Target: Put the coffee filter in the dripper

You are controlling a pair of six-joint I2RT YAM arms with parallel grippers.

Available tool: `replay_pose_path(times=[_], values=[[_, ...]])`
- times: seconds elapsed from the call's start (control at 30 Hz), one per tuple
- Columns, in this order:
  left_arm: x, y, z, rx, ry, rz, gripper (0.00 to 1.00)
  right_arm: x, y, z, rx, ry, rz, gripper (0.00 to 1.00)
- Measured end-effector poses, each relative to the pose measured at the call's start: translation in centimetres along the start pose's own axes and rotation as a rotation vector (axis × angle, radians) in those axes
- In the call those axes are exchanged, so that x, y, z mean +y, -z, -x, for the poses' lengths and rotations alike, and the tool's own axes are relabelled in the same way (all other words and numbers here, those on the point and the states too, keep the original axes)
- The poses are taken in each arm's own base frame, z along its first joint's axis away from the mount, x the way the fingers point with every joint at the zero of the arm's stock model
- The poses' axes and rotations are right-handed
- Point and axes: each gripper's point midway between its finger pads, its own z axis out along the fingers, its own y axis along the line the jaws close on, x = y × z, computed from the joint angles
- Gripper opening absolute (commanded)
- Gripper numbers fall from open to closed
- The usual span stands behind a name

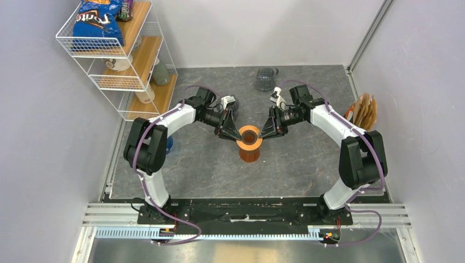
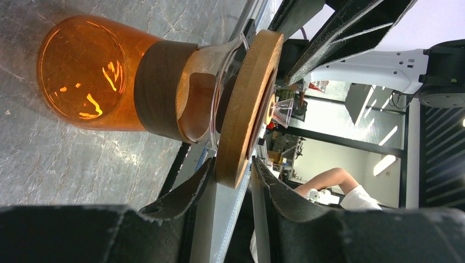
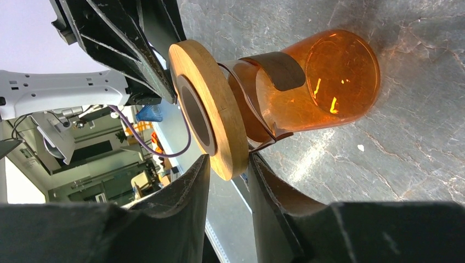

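My left gripper (image 2: 233, 175) and right gripper (image 3: 227, 164) are each pinching the wooden rim of the dripper (image 1: 249, 133), which sits on the orange carafe (image 1: 249, 153). The brown coffee filters (image 1: 364, 109) stand at the table's right edge. The bag (image 1: 98, 19) on the shelf (image 1: 143, 63) reads Ruffles.

Grey marbled tabletop (image 1: 307, 164) enclosed by pale walls (image 1: 33, 137); wire shelf rack (image 1: 147, 55) w/ wooden boards seen at far-left corner.
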Motion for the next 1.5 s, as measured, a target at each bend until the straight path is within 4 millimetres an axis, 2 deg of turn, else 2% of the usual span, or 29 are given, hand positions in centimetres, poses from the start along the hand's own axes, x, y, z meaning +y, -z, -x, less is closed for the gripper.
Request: replay_pose_path(times=[0.4,0.8,1.13,1.43,1.5], values=[[-0.6,0.0,0.6,-0.006,-0.017,-0.01,0.23,-0.6,0.5,0.3,-0.013,-0.014,-0.014,0.38],[-0.6,-0.3,0.8,-0.004,0.0,-0.018,0.23,-0.9,0.6,0.3,-0.017,-0.022,-0.021,0.39],[-0.1,-0.6,0.7,0.02,0.041,-0.052,0.29,-1.1,0.6,0.2,-0.012,-0.036,-0.032,0.41],[-0.4,-0.4,0.6,0.026,0.05,-0.069,0.49,-1.2,0.5,0.1,-0.007,-0.044,-0.032,0.5],[0.1,-0.3,0.8,0.014,0.05,-0.043,0.55,-1.2,0.5,0.1,-0.007,-0.045,-0.033,0.57]])
